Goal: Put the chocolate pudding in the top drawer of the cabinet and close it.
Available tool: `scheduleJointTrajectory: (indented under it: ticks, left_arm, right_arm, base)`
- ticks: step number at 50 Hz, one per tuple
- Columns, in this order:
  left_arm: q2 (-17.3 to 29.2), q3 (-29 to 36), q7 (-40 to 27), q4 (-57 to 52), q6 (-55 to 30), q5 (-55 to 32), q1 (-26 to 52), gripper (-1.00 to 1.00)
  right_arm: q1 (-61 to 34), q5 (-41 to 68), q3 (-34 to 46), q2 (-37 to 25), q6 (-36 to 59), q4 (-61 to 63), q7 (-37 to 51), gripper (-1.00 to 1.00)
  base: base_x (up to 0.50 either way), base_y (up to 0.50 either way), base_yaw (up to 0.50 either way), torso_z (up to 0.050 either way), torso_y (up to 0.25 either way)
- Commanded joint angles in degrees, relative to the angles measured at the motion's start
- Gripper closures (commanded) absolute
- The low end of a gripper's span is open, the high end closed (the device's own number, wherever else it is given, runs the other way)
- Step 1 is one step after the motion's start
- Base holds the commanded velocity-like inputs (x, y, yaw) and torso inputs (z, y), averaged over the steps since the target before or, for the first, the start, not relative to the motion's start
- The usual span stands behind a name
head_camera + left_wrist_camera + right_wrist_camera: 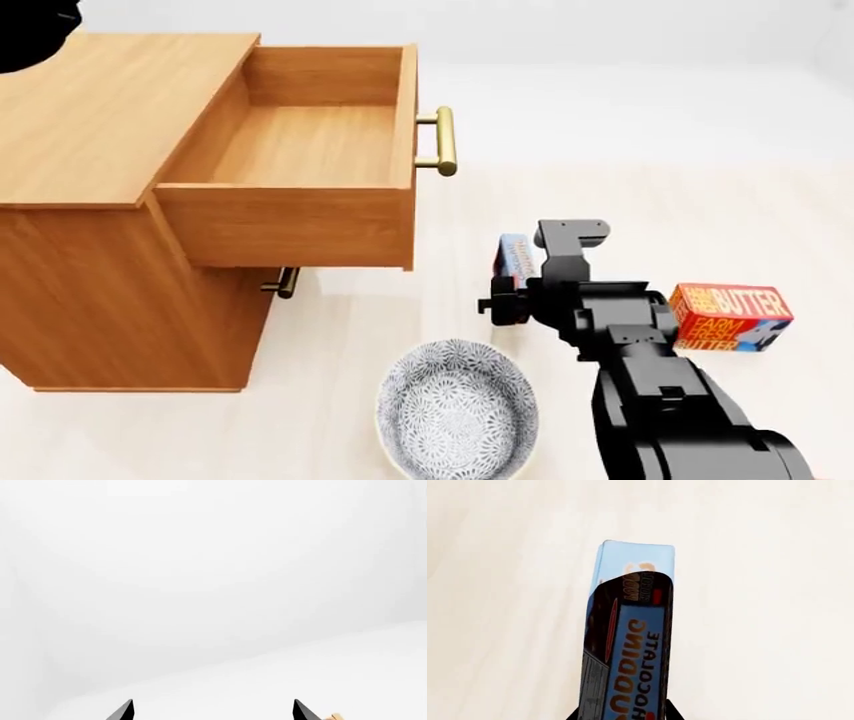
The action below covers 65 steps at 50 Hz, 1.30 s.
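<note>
Right gripper (620,716) around chocolate pudding (630,645)

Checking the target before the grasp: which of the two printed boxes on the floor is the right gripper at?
The chocolate pudding, the small box with a light blue edge, right at the right gripper. The red-orange butter box lies apart, beside the arm.

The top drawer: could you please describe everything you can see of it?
The top drawer is light-brown wood-grain with a brass bar handle on its front. It stands pulled well out of the cabinet, level, above the lower drawer's smaller handle. Its inside looks bare, with nothing touching it. The chocolate pudding is outside it.
</note>
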<state>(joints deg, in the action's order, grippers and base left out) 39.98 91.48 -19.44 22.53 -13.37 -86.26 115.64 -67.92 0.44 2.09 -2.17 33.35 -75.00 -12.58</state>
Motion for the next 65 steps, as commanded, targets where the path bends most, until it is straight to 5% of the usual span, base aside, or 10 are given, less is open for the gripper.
scheduleJointTrajectory:
  ticks: [1,29,65]
  left_arm:
    - [-0.6,-1.0,0.1,1.4,-0.2,-1.1,-0.3,-1.0]
    - [0.6,-2.3,-0.9,-0.9,-0.2,-1.3,-0.5,-1.0]
    - [3.5,-3.1,-1.9,-5.1,-0.1,-0.8,-2.0,-1.0]
  right_arm:
    - [-0.5,-0.3,-0.1,-0.1,-0.4,0.0,-0.2,1.0]
    - [-7.1,-0.4,1.1,-0.8,-1.1,0.0,-0.4,1.0]
    - [-28.9,-1.2,6.1,-0.7,2.0,0.1,-4.8,1.0]
  base:
    - [0.0,0.0,0.0,0.0,0.25]
    - [0.0,0.0,0.0,0.0,0.25]
    - [0.0,0.0,0.0,0.0,0.0]
